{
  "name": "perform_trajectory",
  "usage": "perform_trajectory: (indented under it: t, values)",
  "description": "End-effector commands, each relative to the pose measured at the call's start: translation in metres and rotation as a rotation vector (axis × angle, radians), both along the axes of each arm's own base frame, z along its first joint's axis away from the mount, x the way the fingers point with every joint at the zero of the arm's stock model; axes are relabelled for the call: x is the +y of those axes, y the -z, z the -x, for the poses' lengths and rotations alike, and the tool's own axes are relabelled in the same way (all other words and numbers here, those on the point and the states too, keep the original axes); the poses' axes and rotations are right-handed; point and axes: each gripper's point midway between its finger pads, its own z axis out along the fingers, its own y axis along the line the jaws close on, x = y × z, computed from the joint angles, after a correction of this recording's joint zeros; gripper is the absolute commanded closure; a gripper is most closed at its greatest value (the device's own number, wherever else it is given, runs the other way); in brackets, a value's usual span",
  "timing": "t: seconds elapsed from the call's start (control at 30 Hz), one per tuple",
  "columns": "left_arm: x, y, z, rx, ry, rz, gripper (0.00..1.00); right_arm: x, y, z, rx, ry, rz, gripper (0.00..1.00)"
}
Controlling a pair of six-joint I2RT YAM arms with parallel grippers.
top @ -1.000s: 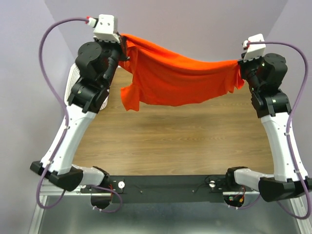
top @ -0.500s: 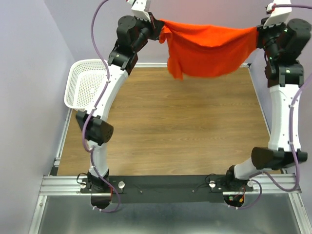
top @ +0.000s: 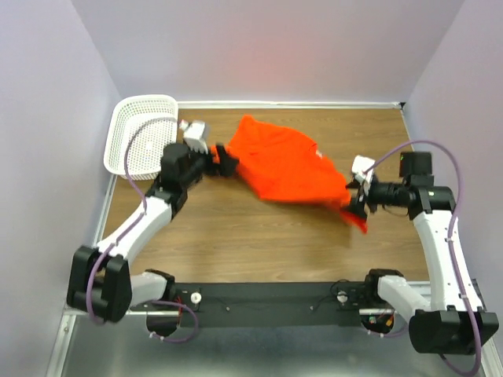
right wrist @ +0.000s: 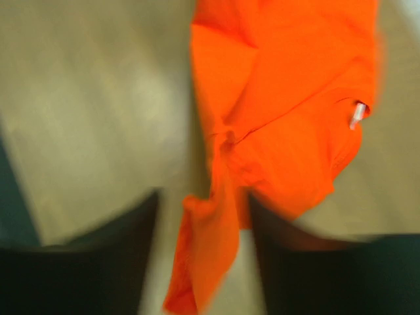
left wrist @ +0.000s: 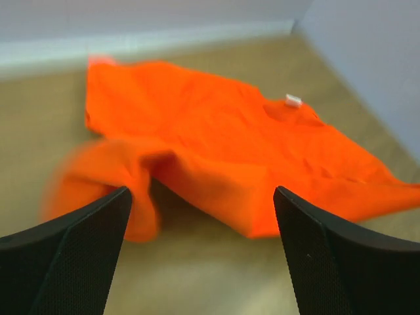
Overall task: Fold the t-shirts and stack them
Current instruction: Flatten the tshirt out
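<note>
Down from mid-air since half a second ago, the shirt (top: 287,169) now lies crumpled on the table (top: 251,232) between our arms. Our left gripper (top: 226,161) stands spread wide, released, at its edge; whether our right gripper (top: 355,203) grips the blurred corner, we cannot tell

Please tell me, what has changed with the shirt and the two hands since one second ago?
Both arms came down, and the t-shirt, earlier stretched in the air between the hands, now lies on the table. The left hand has opened and let go. Cloth runs between the fingers of the right hand; blur hides whether it grips. The white basket stayed put.
</note>
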Motion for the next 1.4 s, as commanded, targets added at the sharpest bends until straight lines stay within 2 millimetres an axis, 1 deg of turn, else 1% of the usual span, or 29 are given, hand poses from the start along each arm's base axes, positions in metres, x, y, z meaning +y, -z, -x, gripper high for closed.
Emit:
perform_trajectory:
  t: [0.0,0.07,0.1,0.17,0.2,0.23,0.27,0.3,0.33,0.37,0.4,0.43,0.47,0.5,0.57,0.67,0.7,0.73,0.77,0.8,0.87,0.9,0.93,0.97,1.0,1.03,1.1,1.27,1.37]
  values:
    - [0.034,0.003,0.037,0.03,-0.15,0.038,0.02,0.018,0.03,0.073,0.102,-0.298,0.009,0.06]
    - [0.053,-0.015,0.051,-0.009,-0.232,0.072,0.02,0.014,0.027,0.062,0.077,-0.268,0.036,0.0]
    - [0.054,-0.022,0.056,-0.023,-0.233,0.1,0.02,0.013,0.019,0.045,0.058,-0.209,0.015,0.0]
    - [0.053,-0.033,0.062,-0.059,-0.219,0.137,0.02,0.014,0.011,0.027,0.039,-0.149,-0.026,0.0]
    - [0.05,-0.034,0.062,-0.057,-0.207,0.143,0.02,0.016,0.009,0.017,0.05,-0.122,-0.06,0.0]
    - [0.047,-0.031,0.06,-0.04,-0.195,0.149,0.02,0.018,0.002,-0.003,0.063,-0.05,-0.13,0.0]
    - [0.039,-0.016,0.054,0.011,-0.169,0.141,0.02,0.018,0.002,-0.016,0.092,0.005,-0.172,0.0]
    - [0.032,-0.013,0.051,0.03,-0.137,0.147,0.06,0.018,0.009,-0.043,0.177,0.095,-0.25,0.0]
    - [0.018,-0.006,0.053,0.065,-0.066,0.151,0.09,0.014,0.016,-0.057,0.221,0.156,-0.263,0.0]
    - [0.005,0.012,0.044,0.122,-0.026,0.138,0.14,0.015,0.025,-0.07,0.281,0.188,-0.281,0.0]
    - [-0.006,0.02,0.042,0.155,0.011,0.13,0.16,0.015,0.034,-0.079,0.366,0.23,-0.306,0.07]
    - [-0.016,0.028,0.04,0.182,0.04,0.119,0.19,0.016,0.063,-0.095,0.488,0.259,-0.307,0.11]
    - [-0.037,0.04,0.037,0.231,0.079,0.097,0.2,0.018,0.062,-0.111,0.503,0.28,-0.302,0.16]
    - [-0.047,0.045,0.037,0.248,0.098,0.085,0.21,0.018,0.068,-0.12,0.547,0.314,-0.305,0.23]
    - [-0.064,0.054,0.037,0.271,0.103,0.055,0.21,0.015,0.092,-0.136,0.6,0.37,-0.267,0.24]
    - [-0.087,0.076,0.038,0.303,0.114,0.012,0.2,-0.006,0.114,-0.162,0.592,0.52,-0.193,0.24]
    - [-0.092,0.073,0.033,0.289,0.12,0.018,0.19,-0.009,0.117,-0.166,0.592,0.541,-0.186,0.23]
    - [-0.102,0.076,0.022,0.296,0.124,0.016,0.19,-0.014,0.129,-0.173,0.601,0.58,-0.163,0.23]
    - [-0.102,0.095,0.02,0.335,0.112,-0.007,0.19,-0.015,0.127,-0.176,0.596,0.592,-0.166,0.23]
    - [-0.111,0.082,0.003,0.316,0.102,0.003,0.19,-0.016,0.139,-0.178,0.629,0.602,-0.159,0.23]
    - [-0.122,0.09,-0.019,0.355,0.033,-0.013,0.19,-0.015,0.143,-0.183,0.65,0.617,-0.171,0.23]
    - [-0.14,0.098,-0.034,0.373,0.029,-0.033,0.19,-0.014,0.147,-0.183,0.664,0.62,-0.172,0.23]
    - [-0.147,0.102,-0.043,0.385,0.004,-0.04,0.19,-0.015,0.148,-0.183,0.672,0.635,-0.175,0.23]
    - [-0.15,0.132,-0.056,0.444,-0.061,-0.068,0.19,-0.017,0.149,-0.185,0.666,0.652,-0.171,0.24]
    - [-0.166,0.115,-0.068,0.434,-0.055,-0.055,0.21,-0.018,0.148,-0.184,0.667,0.66,-0.171,0.24]
    - [-0.162,0.122,-0.082,0.45,-0.137,-0.068,0.23,-0.02,0.149,-0.184,0.663,0.67,-0.164,0.24]
    - [-0.172,0.137,-0.102,0.488,-0.189,-0.116,0.25,-0.023,0.149,-0.183,0.645,0.682,-0.156,0.24]
    - [-0.181,0.163,-0.129,0.527,-0.262,-0.183,0.26,-0.023,0.149,-0.184,0.638,0.683,-0.161,0.24]
    - [-0.187,0.171,-0.133,0.535,-0.257,-0.189,0.27,-0.022,0.149,-0.183,0.639,0.678,-0.161,0.24]
